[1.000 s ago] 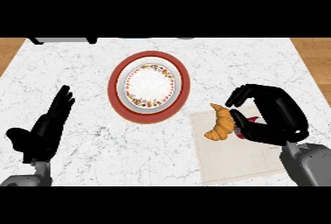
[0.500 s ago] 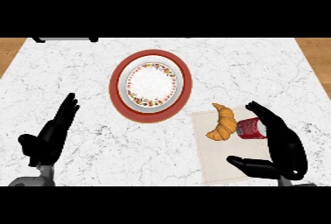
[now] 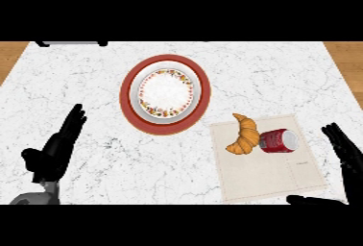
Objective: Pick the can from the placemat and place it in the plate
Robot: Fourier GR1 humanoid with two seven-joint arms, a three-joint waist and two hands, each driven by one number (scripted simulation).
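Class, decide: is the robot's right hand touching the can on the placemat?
Apart. The head view shows a strip of bare placemat between the can and the right hand, open at the view's right edge.

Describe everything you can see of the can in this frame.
The can is a short cylinder with a red body bearing pale markings and a light, metal-looking end turned toward the view's right. It sits on the upper half of the beige placemat, its left side against or just beside the croissant. Whether it stands upright or lies tipped is unclear. The open right hand is to its right, not touching it.
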